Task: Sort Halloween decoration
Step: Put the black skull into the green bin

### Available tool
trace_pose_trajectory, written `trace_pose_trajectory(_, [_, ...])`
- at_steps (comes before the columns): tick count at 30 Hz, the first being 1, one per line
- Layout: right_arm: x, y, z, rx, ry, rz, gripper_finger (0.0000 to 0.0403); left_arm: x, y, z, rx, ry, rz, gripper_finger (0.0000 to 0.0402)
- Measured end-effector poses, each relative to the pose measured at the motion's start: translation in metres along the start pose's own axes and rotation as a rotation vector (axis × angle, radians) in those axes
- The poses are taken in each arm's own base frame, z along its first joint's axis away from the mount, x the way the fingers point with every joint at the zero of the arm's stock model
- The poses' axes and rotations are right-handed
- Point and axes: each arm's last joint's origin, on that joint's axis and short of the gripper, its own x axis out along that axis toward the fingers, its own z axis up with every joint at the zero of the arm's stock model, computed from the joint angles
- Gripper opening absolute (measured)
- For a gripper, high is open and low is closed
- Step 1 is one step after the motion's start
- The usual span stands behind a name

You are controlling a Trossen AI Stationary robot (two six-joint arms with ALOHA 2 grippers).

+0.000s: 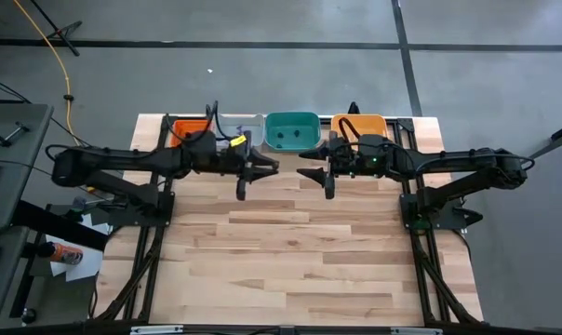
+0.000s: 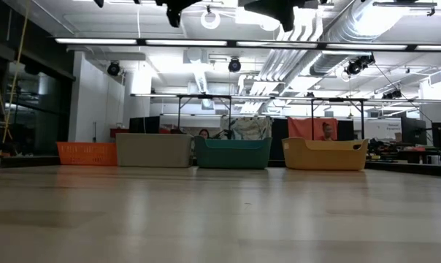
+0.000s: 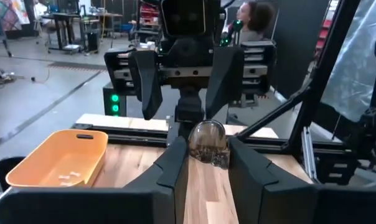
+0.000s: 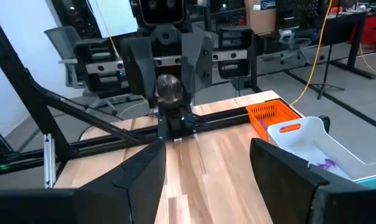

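My left gripper [image 3: 208, 149] is shut on one Halloween decoration, a small dark, glassy rounded trinket [image 3: 208, 140]. It hangs high above the table's far middle [image 1: 267, 169]. My right gripper [image 4: 206, 155] stands open facing it [image 1: 307, 175], a short gap away, with nothing between its fingers. The trinket also shows in the right wrist view, at the tips of the left gripper [image 4: 168, 89]. A purple trinket [image 4: 325, 163] lies in the grey-white tray [image 4: 319, 146]. Pale bits [image 3: 70, 178] lie in the orange tray [image 3: 57, 158]. My left gripper pinches the dark trinket by its two sides [image 3: 197, 148] between its two fingertips. The fingers lie level and point toward the table's right side. The trinket is lifted clear, well above the table, with its rounded top up.
Along the table's far edge stand a red-orange tray [image 1: 190, 130], the grey-white tray [image 1: 246, 128], a green tray [image 1: 292, 130] and the orange tray [image 1: 360, 126]. The wooden tabletop [image 1: 309, 251] lies below both arms. People sit in the room beyond [image 2: 328, 131].
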Motion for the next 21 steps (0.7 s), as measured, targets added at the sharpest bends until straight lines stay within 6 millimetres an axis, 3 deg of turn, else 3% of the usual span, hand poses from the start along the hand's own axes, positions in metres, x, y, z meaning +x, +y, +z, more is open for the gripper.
trace_pose_trajectory(15, [0.0, 0.0, 0.0, 0.0, 0.001, 0.0, 0.0228, 0.006, 0.002, -0.006, -0.003, 0.019, 0.008, 0.0076])
trace_pose_trajectory(18, [-0.001, 0.0, 0.001, 0.0, -0.003, -0.001, 0.0228, 0.005, 0.009, -0.005, -0.027, 0.011, 0.124, 0.0076])
trace_pose_trajectory(21, [-0.002, -0.003, 0.004, 0.002, -0.027, -0.018, 0.0228, 0.006, 0.033, 0.0, -0.096, 0.045, 0.289, 0.0076])
